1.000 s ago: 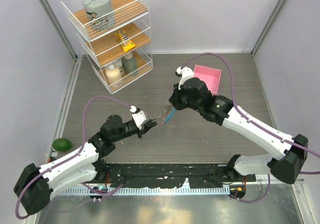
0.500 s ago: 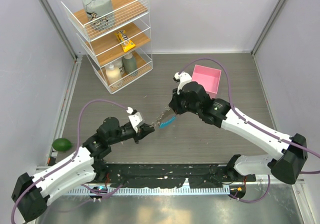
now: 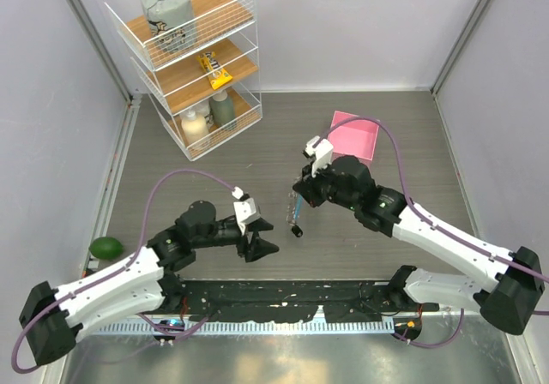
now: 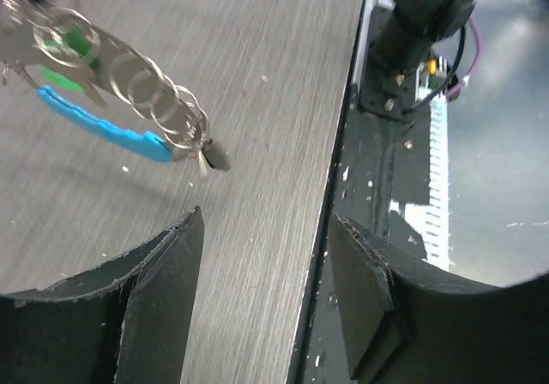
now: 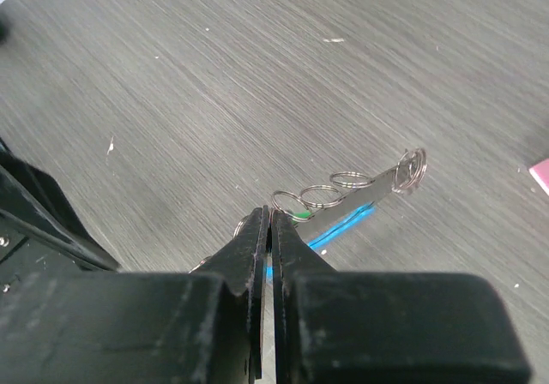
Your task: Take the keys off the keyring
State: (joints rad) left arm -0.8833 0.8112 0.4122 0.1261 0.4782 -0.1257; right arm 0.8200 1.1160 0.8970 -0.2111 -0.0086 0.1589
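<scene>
Bright, even light from above fills the grey wood-grain table; the shadows on it are soft. The left gripper has black fingers that sit close to the lens and out of focus. Ahead of them the thin silvery keyring with its blue strip is slightly blurred and casts a dim shadow. To their right a pale metal sheet glares. The right gripper shows unfocused tips too — the table grain beyond them is sharp.

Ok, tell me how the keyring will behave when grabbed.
Probably loose: the keyring is a flat metal bar with small rings along it, dangling from the right gripper, so it likely swings. Thin metal looks light, maybe slippery. The blue strip seems an easier hold.
</scene>
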